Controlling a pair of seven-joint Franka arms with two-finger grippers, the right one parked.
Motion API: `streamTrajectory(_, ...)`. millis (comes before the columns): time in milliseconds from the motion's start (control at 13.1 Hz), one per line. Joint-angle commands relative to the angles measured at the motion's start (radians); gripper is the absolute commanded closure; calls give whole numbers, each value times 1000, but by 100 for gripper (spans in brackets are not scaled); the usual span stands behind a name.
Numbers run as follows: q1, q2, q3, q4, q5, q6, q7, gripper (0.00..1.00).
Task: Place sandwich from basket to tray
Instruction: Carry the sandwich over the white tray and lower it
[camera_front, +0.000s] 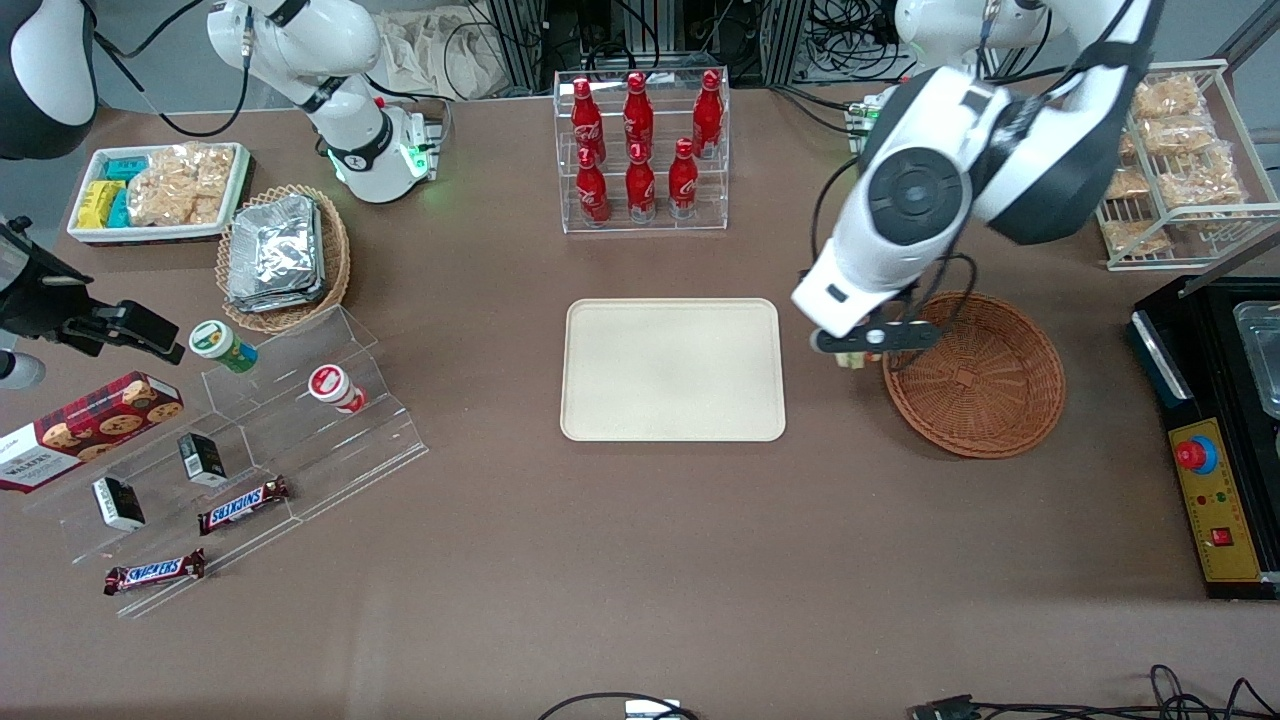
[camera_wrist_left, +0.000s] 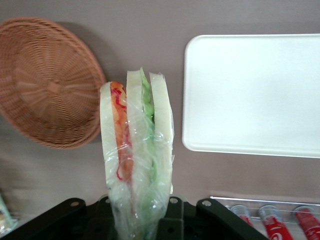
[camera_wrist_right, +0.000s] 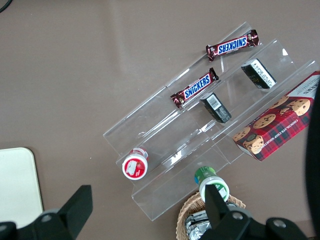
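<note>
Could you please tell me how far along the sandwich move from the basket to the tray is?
Pickup looks done: the round reddish-brown wicker basket is empty, and the clear-wrapped triangular sandwich is gripped in the left gripper, jaws closed on it. In hand: the gripper is above the table between basket and cream rectangular plastic tray. Left: carrying it over the bare tray and releasing.

Sandwich (camera_wrist_left: 135, 155) upright between basket (camera_front: 975, 375), tray (camera_front: 672, 370)

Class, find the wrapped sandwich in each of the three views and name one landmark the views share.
Front view: sandwich in the gripper, between tray and basket.
Left wrist view: sandwich upright in the fingers, over bare table between basket and tray.
Right wrist view: not in it.
Shared landmark: the cream tray, in all three.
</note>
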Motion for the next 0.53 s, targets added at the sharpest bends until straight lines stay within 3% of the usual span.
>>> streamTrajectory(0,-20,67,-26,14,23,72,-66,92)
streamTrajectory(457,-50,171,-26,-202,135,446,-142,92)
